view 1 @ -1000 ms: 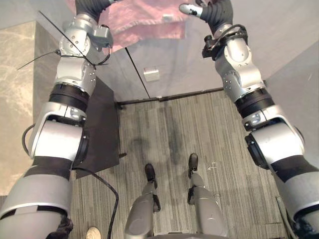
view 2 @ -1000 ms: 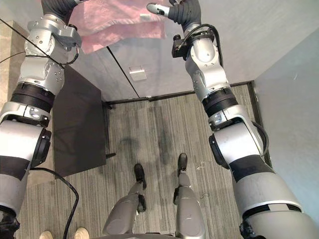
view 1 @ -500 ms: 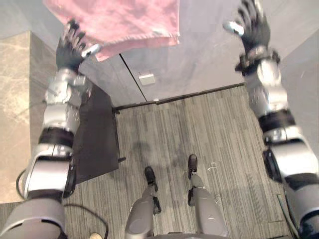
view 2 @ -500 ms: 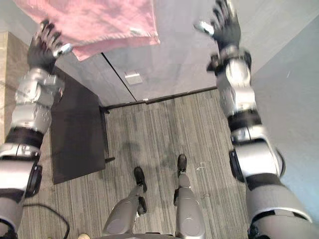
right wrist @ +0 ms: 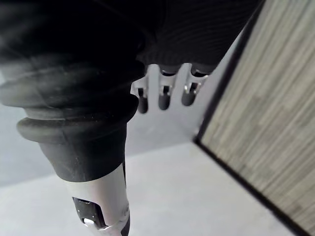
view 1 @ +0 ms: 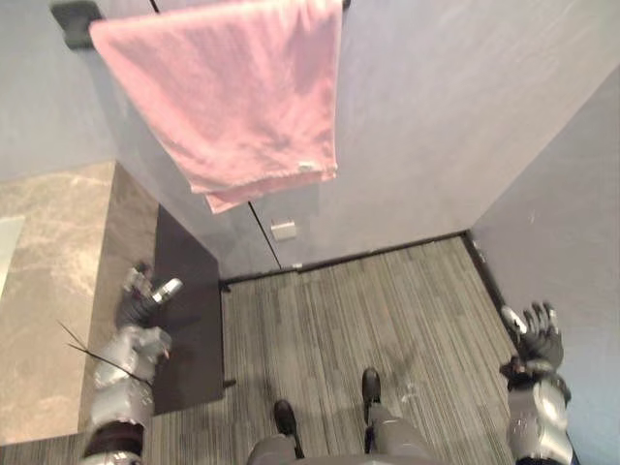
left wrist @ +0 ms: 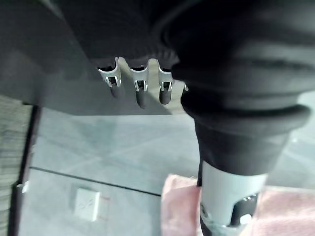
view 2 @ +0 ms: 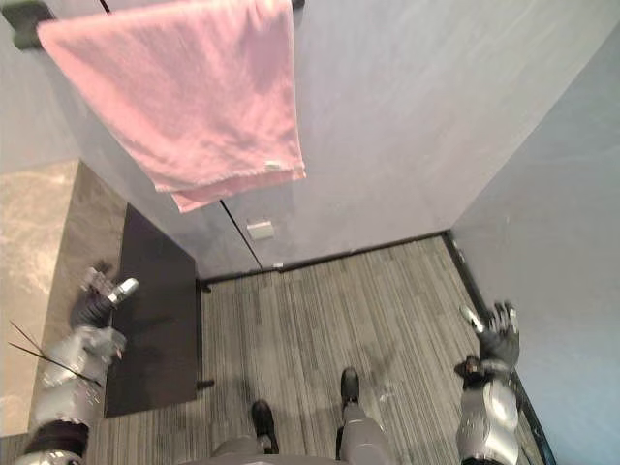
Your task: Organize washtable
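So the pink towel [view 1: 228, 107] is draped over the dark rail [view 1: 73, 19] high on the grey wall [view 1: 436, 126]. The rail runs side to side across my view and the cloth hangs straight down from it, with the bottom edge a bit uneven where a back layer peeks out lower on the left. From where my hands are, it's up and ahead, well apart from both of them. It sits toward my left, so my left hand [view 1: 140, 300] is the nearer one if it needs another tug. That hand is low by my side, over the dark panel [view 1: 189, 329] next to the stone counter [view 1: 48, 252]. Its fingers [left wrist: 140, 91] are straight and relaxed and it's got nothing in it. My right hand [view 1: 535, 337] is low on the other side, near the side wall above the striped floor [view 1: 387, 310]. Its fingers [right wrist: 165, 96] are spread loose and it's empty too. I'd say the towel part looks done. Whatever comes next is probably over on the counter side, so it'd be a left-arm reach.
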